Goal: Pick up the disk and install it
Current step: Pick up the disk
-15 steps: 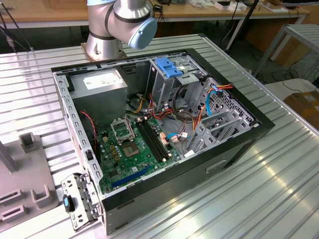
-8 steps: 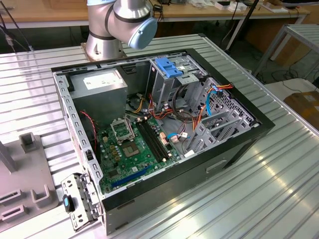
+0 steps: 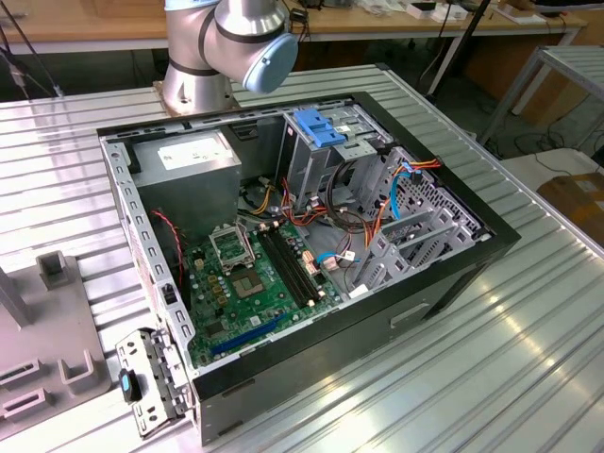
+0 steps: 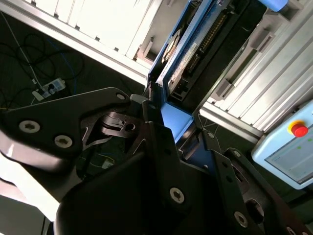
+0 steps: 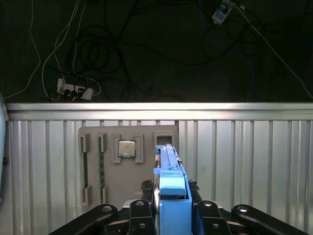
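Gripper (image 5: 172,208) clamped on the disk (image 5: 167,159) at its blue rail, disk edge-on, seemingly held above a grey tray (image 5: 127,129) with 1 chip (image 5: 126,148).

The disk (image 4: 180,62) is dark grey with a white printed label and a light-blue frame. The gripper (image 5: 171,192) is black. The table (image 3: 491,377) is silvery metal, ribbed in long parallel stripes. The case (image 3: 444,288) is black outside and grey within, with a green board (image 3: 250,293), a blue latch (image 3: 316,129) and red, orange and blue wires (image 3: 401,179). The arm (image 3: 226,38) is silver with a pale-blue cap. The tray (image 5: 127,181) is grey, carrying a silver chip (image 5: 126,148) and a green stick (image 5: 101,166). The pendant (image 4: 286,152) is pale blue with a red button (image 4: 299,129).
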Motion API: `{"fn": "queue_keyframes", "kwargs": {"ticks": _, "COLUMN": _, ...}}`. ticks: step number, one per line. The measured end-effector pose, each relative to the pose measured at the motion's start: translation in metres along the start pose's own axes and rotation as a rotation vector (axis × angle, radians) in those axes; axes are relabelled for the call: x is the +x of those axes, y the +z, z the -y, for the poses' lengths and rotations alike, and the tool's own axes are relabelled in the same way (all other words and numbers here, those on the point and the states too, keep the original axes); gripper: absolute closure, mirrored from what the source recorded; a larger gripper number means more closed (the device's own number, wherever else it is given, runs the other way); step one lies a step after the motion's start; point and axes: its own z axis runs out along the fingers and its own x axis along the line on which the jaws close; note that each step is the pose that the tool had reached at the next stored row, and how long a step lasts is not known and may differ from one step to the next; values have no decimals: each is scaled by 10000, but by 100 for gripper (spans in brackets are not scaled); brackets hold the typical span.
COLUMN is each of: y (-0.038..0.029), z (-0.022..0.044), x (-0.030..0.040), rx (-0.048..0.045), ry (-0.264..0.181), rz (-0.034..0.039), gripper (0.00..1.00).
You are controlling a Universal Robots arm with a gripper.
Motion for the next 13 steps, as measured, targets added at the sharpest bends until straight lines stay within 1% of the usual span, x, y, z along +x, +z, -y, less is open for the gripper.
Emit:
{"fn": "queue_keyframes", "kwargs": {"ticks": 11, "y": -9, "z": 0, "x": 0, "rx": -1, "ry": 0, "rz": 0, "gripper": 63}}
{"fn": "queue_keyframes", "kwargs": {"ticks": 13, "y": -19, "z": 0, "x": 1, "rx": -1, "ry": 0, "rz": -1, "gripper": 63}}
